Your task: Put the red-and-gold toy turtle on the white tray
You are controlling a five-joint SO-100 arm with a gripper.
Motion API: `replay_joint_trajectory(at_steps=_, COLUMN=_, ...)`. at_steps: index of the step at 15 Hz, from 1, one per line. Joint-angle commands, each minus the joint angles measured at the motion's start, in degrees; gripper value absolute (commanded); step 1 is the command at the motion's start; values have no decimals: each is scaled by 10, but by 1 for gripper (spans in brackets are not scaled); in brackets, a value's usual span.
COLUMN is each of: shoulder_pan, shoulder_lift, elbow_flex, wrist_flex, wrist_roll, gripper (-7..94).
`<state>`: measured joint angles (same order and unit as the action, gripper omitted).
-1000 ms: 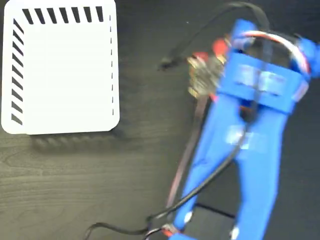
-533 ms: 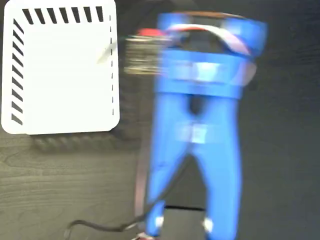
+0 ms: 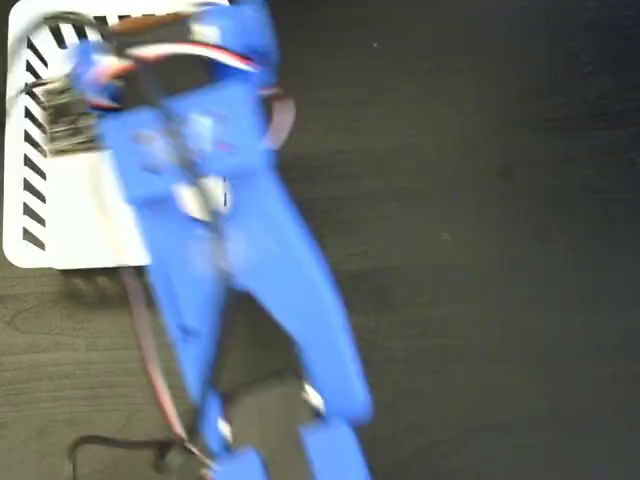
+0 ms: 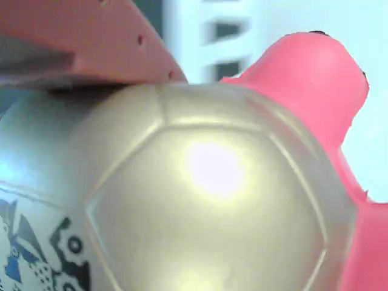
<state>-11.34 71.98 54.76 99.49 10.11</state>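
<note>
Up close, black printed mark at seven o'clock on turtle [image 4: 206,206], unreadable; pinched in gripper [image 3: 85,100] above tray [image 3: 60,215].

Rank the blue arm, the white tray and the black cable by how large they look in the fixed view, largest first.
1. blue arm, though blurred and possibly nearer the camera
2. white tray, partly covered by the arm
3. black cable, only a thin loop showing
</note>
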Motion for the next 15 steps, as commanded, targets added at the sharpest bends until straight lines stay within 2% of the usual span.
replay_joint_trajectory(at_steps=1, shoulder_pan=-30, shoulder_lift=-24, elbow_flex=-58, wrist_flex=3, wrist_roll=36, gripper=0)
replay_joint_trajectory(at_steps=7, shoulder_pan=-66, shoulder_lift=-105, elbow_flex=-71, wrist_flex=-20, wrist_roll=90, gripper=0)
replay_joint_trajectory(at_steps=11, shoulder_pan=-66, shoulder_lift=-145, elbow_flex=-90, wrist_flex=-50, wrist_roll=93, gripper=0)
replay_joint_trajectory(at_steps=13, shoulder_pan=-62, shoulder_lift=-164, elbow_flex=-110, wrist_flex=-50, wrist_roll=92, gripper=5)
replay_joint_trajectory(at_steps=15, shoulder_pan=-58, shoulder_lift=-179, elbow_flex=-131, wrist_flex=-50, wrist_roll=92, gripper=5)
